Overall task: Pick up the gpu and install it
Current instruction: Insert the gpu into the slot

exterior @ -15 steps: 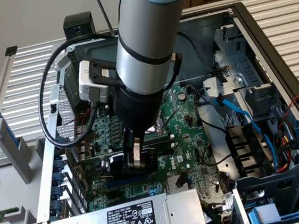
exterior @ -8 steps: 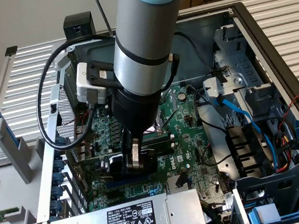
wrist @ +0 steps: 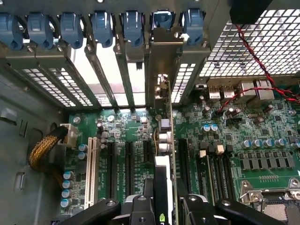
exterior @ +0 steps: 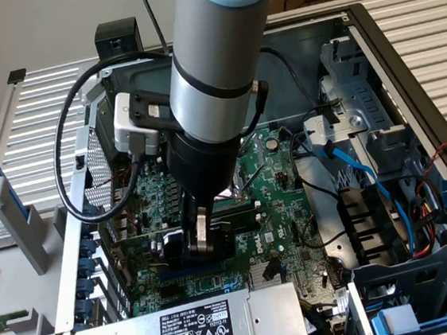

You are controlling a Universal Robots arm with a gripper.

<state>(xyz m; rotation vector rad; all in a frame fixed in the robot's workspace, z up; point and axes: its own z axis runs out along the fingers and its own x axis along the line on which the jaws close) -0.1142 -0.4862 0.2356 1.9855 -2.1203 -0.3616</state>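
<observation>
In the exterior view the gripper [exterior: 201, 246] pinches the gpu [exterior: 166, 249] upright low over the motherboard [exterior: 283, 201], and in the wrist view the gpu [wrist: 162, 140] stands edge-on among the slots [wrist: 129, 164], where any tilt could jam its connector off-slot.

Bright backlight through rear slots [wrist: 108, 70] (blown white), shadowed case wall [wrist: 28, 136]

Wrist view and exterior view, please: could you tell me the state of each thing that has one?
claw: shut on the gpu.
gpu: held upright, edge-on to the motherboard.
white PCI slot: empty.
computer case: open, interior exposed.
</observation>
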